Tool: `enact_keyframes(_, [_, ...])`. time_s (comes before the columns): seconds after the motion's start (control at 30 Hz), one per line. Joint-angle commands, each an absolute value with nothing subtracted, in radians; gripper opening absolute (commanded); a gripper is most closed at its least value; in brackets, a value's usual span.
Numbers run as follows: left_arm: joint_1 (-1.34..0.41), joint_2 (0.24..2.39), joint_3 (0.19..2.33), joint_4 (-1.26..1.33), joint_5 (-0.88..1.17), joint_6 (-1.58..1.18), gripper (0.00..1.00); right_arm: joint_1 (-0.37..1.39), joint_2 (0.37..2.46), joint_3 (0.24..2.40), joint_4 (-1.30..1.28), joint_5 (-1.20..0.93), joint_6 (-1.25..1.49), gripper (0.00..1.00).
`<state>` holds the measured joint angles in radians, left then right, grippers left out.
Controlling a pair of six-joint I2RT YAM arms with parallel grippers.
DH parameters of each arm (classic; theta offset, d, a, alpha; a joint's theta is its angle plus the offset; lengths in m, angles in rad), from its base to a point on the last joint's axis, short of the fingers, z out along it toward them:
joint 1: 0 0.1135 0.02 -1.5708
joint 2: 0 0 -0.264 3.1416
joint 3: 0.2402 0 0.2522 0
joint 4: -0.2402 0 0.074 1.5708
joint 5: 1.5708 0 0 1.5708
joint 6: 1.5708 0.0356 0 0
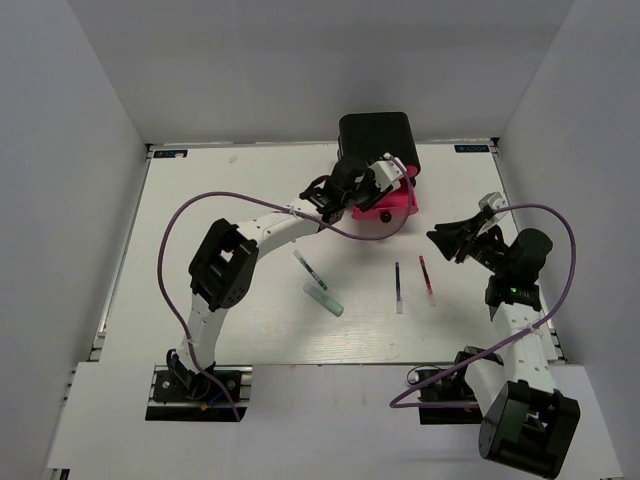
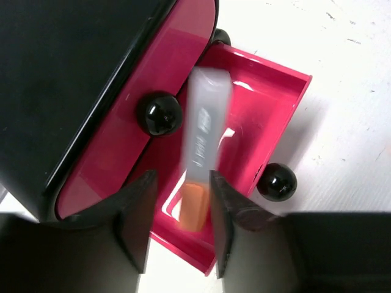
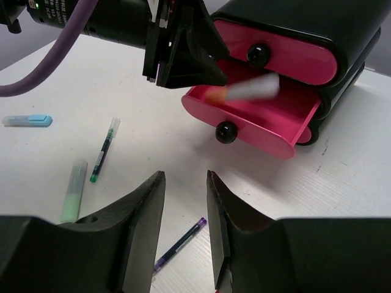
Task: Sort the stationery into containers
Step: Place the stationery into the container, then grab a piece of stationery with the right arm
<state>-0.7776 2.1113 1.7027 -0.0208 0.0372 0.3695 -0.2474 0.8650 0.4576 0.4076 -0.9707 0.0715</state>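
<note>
The black cabinet (image 1: 375,135) stands at the back with one pink drawer (image 1: 388,208) pulled out. My left gripper (image 1: 385,170) hangs over that drawer with its jaws apart. An orange-capped white marker (image 2: 204,140) shows blurred between the fingers, loose, over the open drawer (image 2: 269,104). It also shows in the right wrist view (image 3: 253,87). My right gripper (image 3: 185,177) is open and empty, high over the table right of the drawer (image 3: 269,119). On the table lie a green pen (image 1: 310,268), a green marker (image 1: 323,298), a dark blue pen (image 1: 398,285) and a red pen (image 1: 427,275).
The closed top drawer (image 3: 287,52) with its black knob (image 3: 256,54) sits above the open one. A light blue marker (image 3: 27,120) lies far left in the right wrist view. Purple cables loop over both arms. White walls bound the table.
</note>
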Motion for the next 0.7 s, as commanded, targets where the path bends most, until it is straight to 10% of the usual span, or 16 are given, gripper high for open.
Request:
enact_keyframes(0.0, [-0.788, 2.017, 1.721, 0.008, 0.040, 0.376, 0.53, -0.253, 0.868, 0.448, 0.457, -1.009, 0.069, 0.40])
enact_keyframes(0.2, [-0.788, 1.951, 1.694, 0.029, 0.049, 0.367, 0.57, -0.250, 0.870, 0.436, 0.474, -1.034, 0.067, 0.48])
enact_keyframes(0.4, [-0.778, 1.751, 1.550, -0.021, -0.011, 0.111, 0.66, -0.223, 0.965, 0.521, 0.335, -1.183, -0.035, 0.90])
enact_keyframes(0.53, [-0.756, 1.490, 1.371, -0.251, -0.144, -0.092, 0.73, -0.123, 1.012, 0.574, 0.003, -1.183, -0.299, 0.80])
enact_keyframes(0.67, [-0.747, 1.255, 1.066, -0.348, -0.248, -0.199, 0.75, 0.041, 1.010, 0.589, -0.149, -0.994, -0.463, 0.48])
